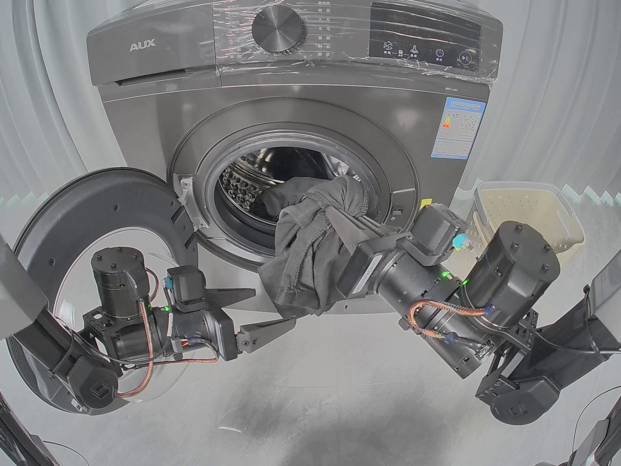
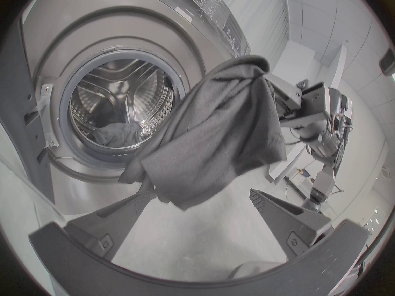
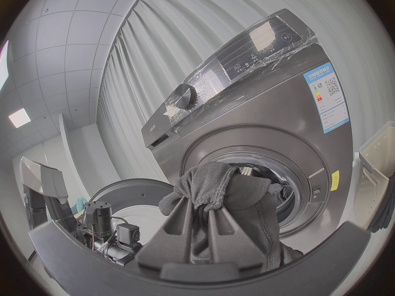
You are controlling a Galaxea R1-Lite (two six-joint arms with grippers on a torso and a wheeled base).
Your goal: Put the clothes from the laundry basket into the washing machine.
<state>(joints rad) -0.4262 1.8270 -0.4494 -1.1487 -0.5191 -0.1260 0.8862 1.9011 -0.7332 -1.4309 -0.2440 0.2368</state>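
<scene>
— Where's the dark garment [image 1: 310, 241]?
— Hanging at the washing machine's [image 1: 155, 105] open mouth, clamped in the right gripper [image 3: 200, 210].
— And the left gripper [image 1: 275, 305]?
— Fingers apart, below that mouth, under the hem. The laundry basket [image 1: 527, 211] stands beside the machine.

**Fig. Layout at the washer mouth, as I see it from my head camera.**
The washing machine [image 1: 291, 98] stands ahead of me, its door [image 1: 97, 228] swung out to the left and the laundry basket [image 1: 527, 218] on the floor to its right. My right gripper [image 3: 200, 206] holds a garment [image 1: 310, 241] before the drum [image 2: 123, 95] opening. A second garment [image 2: 117, 134] lies inside. My left gripper [image 1: 273, 305] sits low in front, just beneath the hanging cloth.
</scene>
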